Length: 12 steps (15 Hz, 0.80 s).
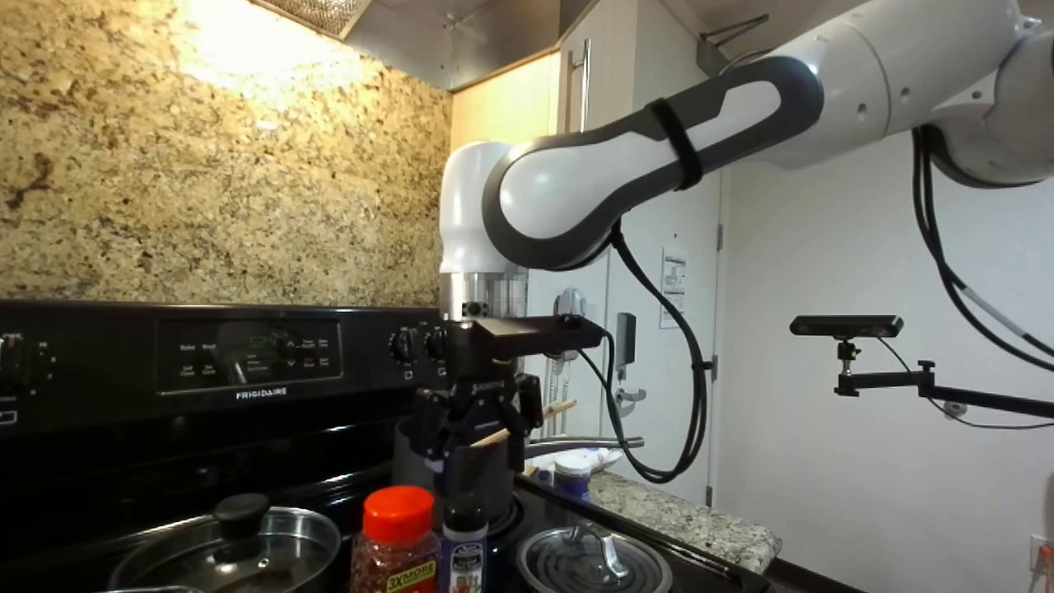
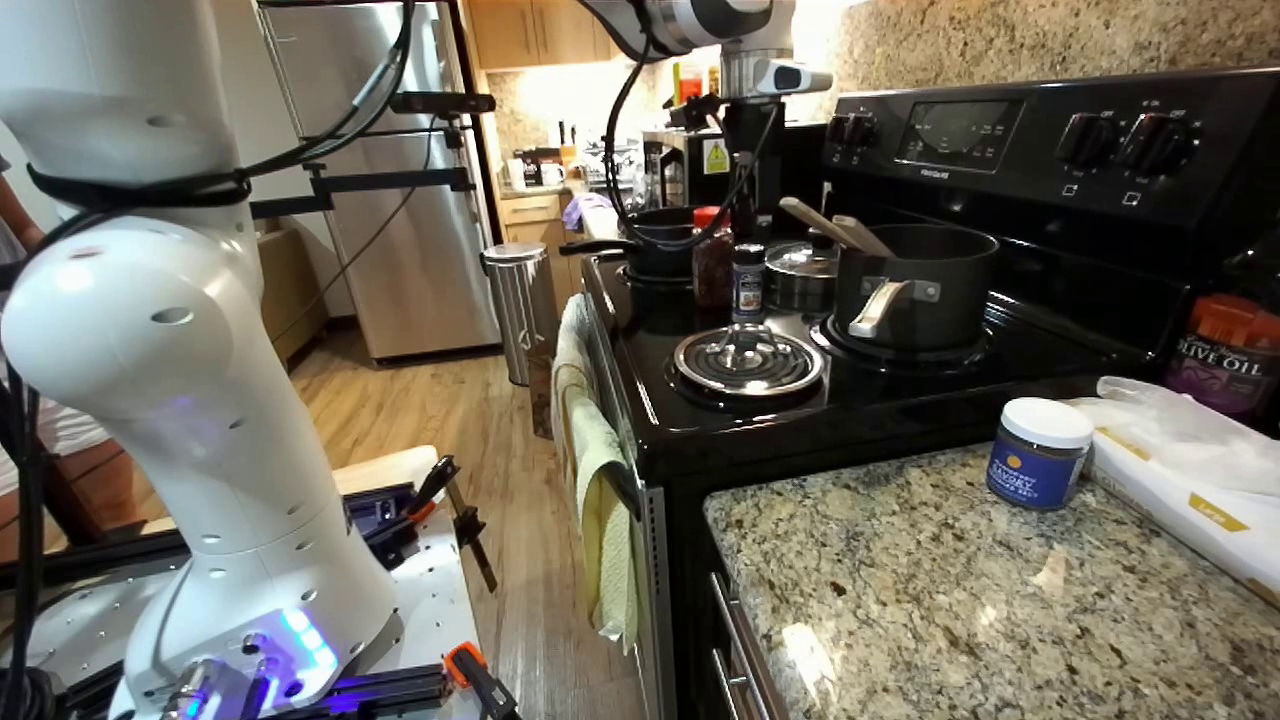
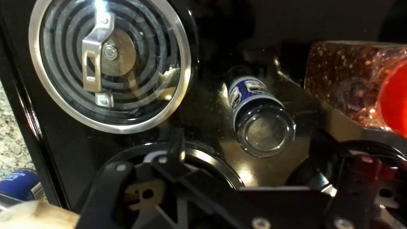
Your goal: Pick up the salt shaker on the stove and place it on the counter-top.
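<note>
The salt shaker [image 3: 254, 92] stands upright on the black stove [image 2: 900, 395], beside a wider jar with a red lid [image 3: 353, 86]. Its dark cap and purple-white label show in both exterior views, here [image 1: 466, 548] and here [image 2: 748, 285]. My gripper [image 3: 250, 146] is open and empty, pointing down. In the wrist view the shaker's cap lies across the gap between its fingertips, touching neither. In an exterior view the gripper [image 1: 478, 469] hangs higher than the cap and partly behind it. The speckled counter-top [image 2: 880, 600] adjoins the stove.
A dark pot [image 2: 920, 290] with wooden utensils stands close to the gripper. A glass lid [image 3: 109, 63] lies on a burner. A lidded pot [image 1: 239, 548] and a pan [image 2: 655, 245] stand farther along. A blue jar [image 2: 1040, 460] and white box [image 2: 1170, 510] are on the counter-top.
</note>
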Each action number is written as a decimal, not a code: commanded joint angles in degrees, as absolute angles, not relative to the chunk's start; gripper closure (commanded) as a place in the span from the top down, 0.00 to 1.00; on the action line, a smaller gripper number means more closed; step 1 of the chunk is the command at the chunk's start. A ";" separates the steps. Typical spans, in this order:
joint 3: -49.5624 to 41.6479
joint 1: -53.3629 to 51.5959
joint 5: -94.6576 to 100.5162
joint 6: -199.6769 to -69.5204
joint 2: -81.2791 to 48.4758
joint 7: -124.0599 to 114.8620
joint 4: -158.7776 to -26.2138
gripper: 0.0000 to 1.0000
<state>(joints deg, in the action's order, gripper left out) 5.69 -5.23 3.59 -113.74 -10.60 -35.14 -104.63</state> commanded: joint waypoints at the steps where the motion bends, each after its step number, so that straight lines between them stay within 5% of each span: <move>1: 4.82 -5.94 2.95 -111.08 -11.57 -30.57 -102.43 1.00; 12: 4.81 -6.73 -0.59 -121.88 -9.70 -32.86 -108.05 1.00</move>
